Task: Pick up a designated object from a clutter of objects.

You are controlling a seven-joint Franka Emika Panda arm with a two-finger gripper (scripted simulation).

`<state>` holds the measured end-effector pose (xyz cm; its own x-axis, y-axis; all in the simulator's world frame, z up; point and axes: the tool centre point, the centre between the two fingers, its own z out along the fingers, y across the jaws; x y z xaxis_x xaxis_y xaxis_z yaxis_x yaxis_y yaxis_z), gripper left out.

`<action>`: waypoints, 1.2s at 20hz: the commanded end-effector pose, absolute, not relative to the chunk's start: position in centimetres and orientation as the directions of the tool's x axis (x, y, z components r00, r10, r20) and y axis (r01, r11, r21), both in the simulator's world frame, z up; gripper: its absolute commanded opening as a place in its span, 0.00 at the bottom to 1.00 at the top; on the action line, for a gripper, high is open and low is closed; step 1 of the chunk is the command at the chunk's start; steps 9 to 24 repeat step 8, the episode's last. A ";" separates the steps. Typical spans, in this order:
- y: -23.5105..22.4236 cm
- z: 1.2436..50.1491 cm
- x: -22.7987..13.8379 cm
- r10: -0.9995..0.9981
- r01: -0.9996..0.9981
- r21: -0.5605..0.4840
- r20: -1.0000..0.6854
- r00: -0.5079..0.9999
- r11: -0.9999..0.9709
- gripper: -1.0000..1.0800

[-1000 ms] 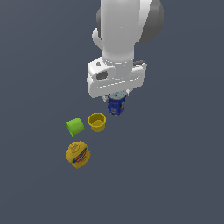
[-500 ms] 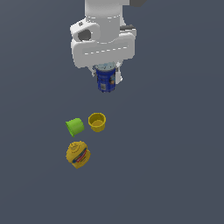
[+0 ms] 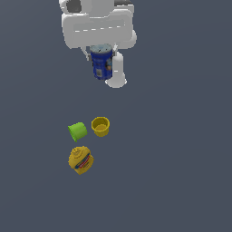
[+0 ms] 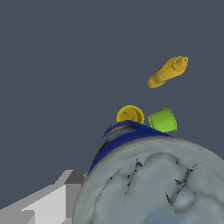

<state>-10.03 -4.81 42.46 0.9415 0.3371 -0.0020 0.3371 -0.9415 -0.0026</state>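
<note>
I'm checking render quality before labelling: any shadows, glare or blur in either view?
Exterior view: flat, even light, no cast shadows under the green cup, yellow cup or yellow bottle; slightly soft, low-resolution edges. Wrist view: the blue can fills the foreground, its top smeared and distorted; no glare.

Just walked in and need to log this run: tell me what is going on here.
The robot arm's claw is shut on the blue can and holds it in the air, well clear of the surface. The other three items remain below: a green cup lying on its side, a yellow cup standing upright beside it, and a squat yellow bottle with a red label a little apart from them. The pick looks done.
</note>
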 end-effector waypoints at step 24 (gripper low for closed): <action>-5.2 43.3 -10.3 0.338 0.338 0.000 0.000 0.941 -0.941 0.00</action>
